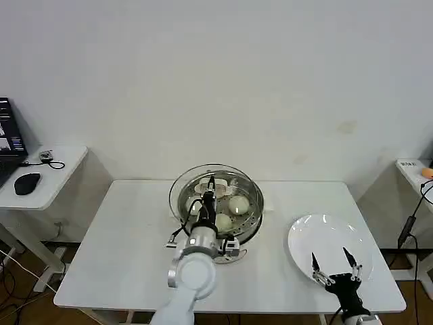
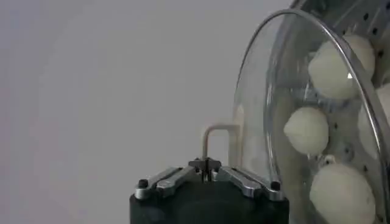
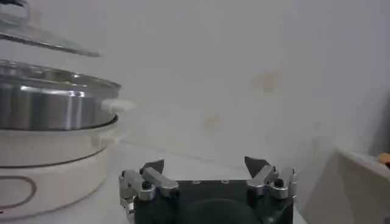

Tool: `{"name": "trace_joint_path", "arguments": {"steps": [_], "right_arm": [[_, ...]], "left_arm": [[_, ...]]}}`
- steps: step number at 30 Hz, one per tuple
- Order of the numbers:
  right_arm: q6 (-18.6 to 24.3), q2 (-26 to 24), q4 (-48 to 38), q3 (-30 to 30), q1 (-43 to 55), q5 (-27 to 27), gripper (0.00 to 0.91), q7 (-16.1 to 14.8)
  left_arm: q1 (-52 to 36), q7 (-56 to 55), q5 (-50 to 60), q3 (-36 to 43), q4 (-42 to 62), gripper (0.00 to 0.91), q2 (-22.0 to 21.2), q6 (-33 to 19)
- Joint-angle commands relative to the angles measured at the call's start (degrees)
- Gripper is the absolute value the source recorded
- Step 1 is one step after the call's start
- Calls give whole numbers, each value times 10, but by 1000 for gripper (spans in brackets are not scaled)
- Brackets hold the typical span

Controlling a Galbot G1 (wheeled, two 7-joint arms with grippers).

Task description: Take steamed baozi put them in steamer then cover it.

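Note:
The steamer (image 1: 252,225) is a shiny steel pot on a white base at the table's middle, with several cream-white baozi (image 1: 238,204) on its perforated floor. My left gripper (image 1: 210,187) is shut on the white handle (image 2: 213,129) of the clear glass cover (image 1: 233,177), holding it just above the pot. In the left wrist view my left gripper (image 2: 205,170) grips the handle, and baozi (image 2: 306,129) show through the cover (image 2: 274,91). From the right wrist, the cover (image 3: 42,38) hangs apart from the steamer (image 3: 55,103) rim. My right gripper (image 1: 331,256) (image 3: 206,164) stands open and holds nothing, over the white plate (image 1: 325,230).
The plate sits at the table's right front with nothing on it. A side table on the left carries a black mouse (image 1: 27,183) and a laptop (image 1: 8,135). Another table edge (image 1: 414,169) with a hanging cable stands at the right.

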Motion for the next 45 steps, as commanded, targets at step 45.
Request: {"name": "trace_joint_path", "arguments": {"steps": [45], "right_arm": [[6,10,-7,-21,-5,-29,907,-4]], "left_arm": [[-16,-20,-23,7,75,0,-26,-2]]}}
